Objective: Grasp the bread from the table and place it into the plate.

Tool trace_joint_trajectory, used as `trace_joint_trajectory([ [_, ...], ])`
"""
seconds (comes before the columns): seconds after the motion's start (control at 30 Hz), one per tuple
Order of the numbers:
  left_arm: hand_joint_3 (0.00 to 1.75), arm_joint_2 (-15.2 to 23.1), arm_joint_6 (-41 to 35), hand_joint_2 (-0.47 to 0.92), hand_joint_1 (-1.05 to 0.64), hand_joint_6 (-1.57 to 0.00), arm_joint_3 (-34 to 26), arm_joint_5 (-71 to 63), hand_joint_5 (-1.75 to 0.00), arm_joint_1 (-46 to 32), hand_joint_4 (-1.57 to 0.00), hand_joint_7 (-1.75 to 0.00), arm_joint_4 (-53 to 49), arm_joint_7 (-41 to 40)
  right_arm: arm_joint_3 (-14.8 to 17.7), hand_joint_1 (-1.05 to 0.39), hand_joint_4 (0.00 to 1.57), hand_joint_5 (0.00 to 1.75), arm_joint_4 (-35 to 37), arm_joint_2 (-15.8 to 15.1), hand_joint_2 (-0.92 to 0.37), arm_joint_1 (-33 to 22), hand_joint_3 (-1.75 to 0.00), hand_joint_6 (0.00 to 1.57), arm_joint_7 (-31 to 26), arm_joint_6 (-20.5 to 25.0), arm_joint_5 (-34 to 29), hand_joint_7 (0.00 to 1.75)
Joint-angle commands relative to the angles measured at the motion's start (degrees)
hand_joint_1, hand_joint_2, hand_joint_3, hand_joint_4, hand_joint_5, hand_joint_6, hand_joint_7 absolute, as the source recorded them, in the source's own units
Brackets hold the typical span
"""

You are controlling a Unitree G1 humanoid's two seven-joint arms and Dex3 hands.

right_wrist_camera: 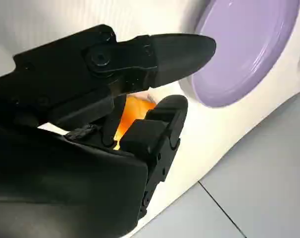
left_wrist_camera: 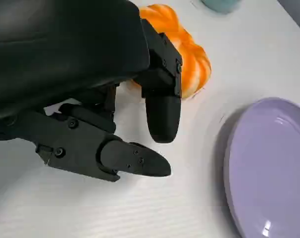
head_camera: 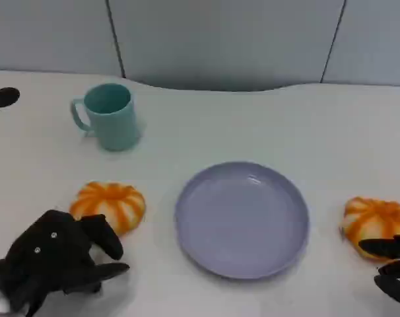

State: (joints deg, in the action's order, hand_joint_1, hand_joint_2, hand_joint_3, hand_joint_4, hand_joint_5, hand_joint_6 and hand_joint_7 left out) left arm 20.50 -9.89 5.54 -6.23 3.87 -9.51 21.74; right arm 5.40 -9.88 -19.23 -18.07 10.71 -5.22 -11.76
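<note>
Two orange-and-white striped breads lie on the white table. The left bread (head_camera: 109, 205) (left_wrist_camera: 192, 62) sits left of the empty lilac plate (head_camera: 241, 218) (left_wrist_camera: 274, 168) (right_wrist_camera: 249, 44). The right bread (head_camera: 377, 224) lies to the plate's right, and a patch of bread (right_wrist_camera: 132, 111) shows between my right hand's fingers. My left hand (head_camera: 55, 261) (left_wrist_camera: 90, 99) hovers just in front of the left bread, fingers slightly apart, holding nothing. My right hand (head_camera: 395, 267) (right_wrist_camera: 90, 148) is at the near side of the right bread, fingers apart with no grip.
A teal mug (head_camera: 109, 115) stands at the back left, behind the left bread. Dark round holes (head_camera: 4, 96) mark the table's far left and far right edges. A grey wall rises behind the table.
</note>
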Motion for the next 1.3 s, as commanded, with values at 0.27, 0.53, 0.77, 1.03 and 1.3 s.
trace_joint_trajectory([
  [0.27, 0.16, 0.26, -0.5, 0.92, -0.42, -0.4, -0.49, 0.26, -1.75, 0.33, -0.58, -1.75, 0.37, -0.2, 0.26, -0.27, 0.68, 0.62, -0.21, -0.77, -0.92, 0.19, -0.34, 0.81, -0.17, 0.07, -0.23, 0.0],
  [0.53, 0.16, 0.04, -1.35, 0.92, -0.42, -0.39, -0.52, 0.26, -1.75, 0.28, -0.58, -1.75, 0.69, -0.4, 0.29, -0.28, 0.68, 0.62, 0.22, -0.56, -0.92, 0.22, -0.34, 0.81, -0.12, 0.08, 0.19, 0.0],
  [0.77, 0.16, -0.1, -0.2, 0.92, -0.42, -0.39, -0.47, -0.1, -1.75, 0.27, -0.58, -1.75, 0.24, -0.92, 0.29, -0.27, 0.69, 0.63, 0.17, -0.2, -0.92, 0.31, -0.32, 0.82, -0.32, 0.33, 0.33, 0.01],
  [1.03, 0.16, -2.19, 10.28, 0.92, -0.36, -0.38, -2.87, 1.55, -1.75, -0.98, -0.56, -1.74, -2.59, -3.43, -0.34, -0.26, 0.69, 0.63, 0.89, -0.17, -0.92, 0.81, -0.32, 0.82, -0.9, -1.26, -0.57, 0.01],
  [1.3, 0.04, 5.54, 28.55, 0.92, -0.51, -0.26, 2.97, -27.14, -1.68, -2.76, -0.37, -1.43, 1.64, -24.43, -1.34, -0.28, 0.66, 0.63, -0.57, 0.41, -0.92, 0.89, -0.33, 0.81, -1.15, 1.66, -1.66, 0.0],
])
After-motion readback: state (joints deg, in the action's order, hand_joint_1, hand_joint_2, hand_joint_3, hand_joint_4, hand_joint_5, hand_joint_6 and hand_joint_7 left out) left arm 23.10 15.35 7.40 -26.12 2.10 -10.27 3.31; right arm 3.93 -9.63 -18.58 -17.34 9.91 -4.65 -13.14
